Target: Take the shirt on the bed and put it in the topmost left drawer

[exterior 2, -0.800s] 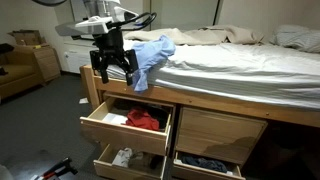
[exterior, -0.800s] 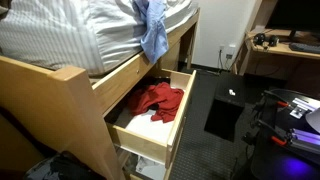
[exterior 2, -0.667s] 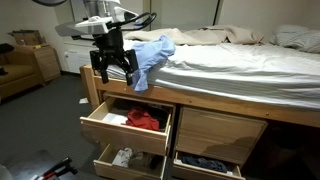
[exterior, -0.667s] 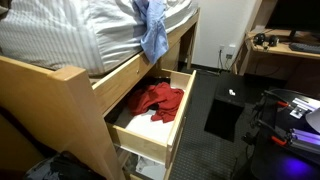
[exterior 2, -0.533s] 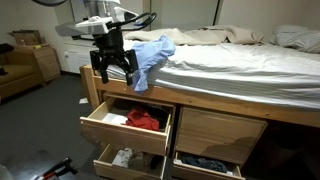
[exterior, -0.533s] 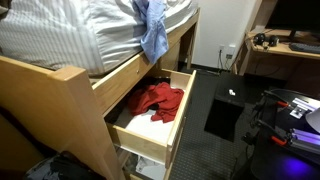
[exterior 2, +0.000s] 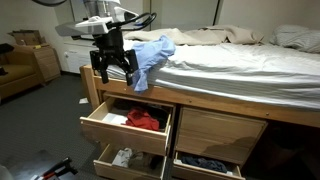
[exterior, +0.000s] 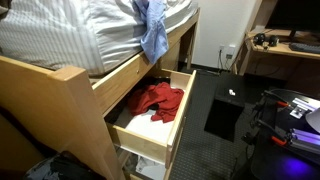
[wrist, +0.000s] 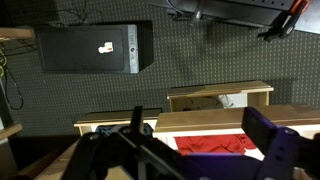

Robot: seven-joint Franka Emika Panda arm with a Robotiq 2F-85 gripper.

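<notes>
A light blue shirt point(exterior 2: 152, 55) lies on the bed's corner and hangs over the edge; it also shows in an exterior view point(exterior: 153, 32). My gripper point(exterior 2: 113, 75) hangs open and empty just beside the shirt, above the open topmost left drawer point(exterior 2: 100, 127). That drawer point(exterior: 175, 122) holds a red garment point(exterior: 158, 100). In the wrist view my gripper point(wrist: 195, 150) looks down on the drawer point(wrist: 190, 120) and the red garment point(wrist: 215, 145), its fingers spread apart.
A lower drawer point(exterior 2: 108, 165) stands open below with clothes in it. A black box point(exterior: 225, 112) lies on the dark floor. A desk point(exterior: 285, 55) stands at the back. A wooden cabinet point(exterior 2: 45, 62) stands by the wall.
</notes>
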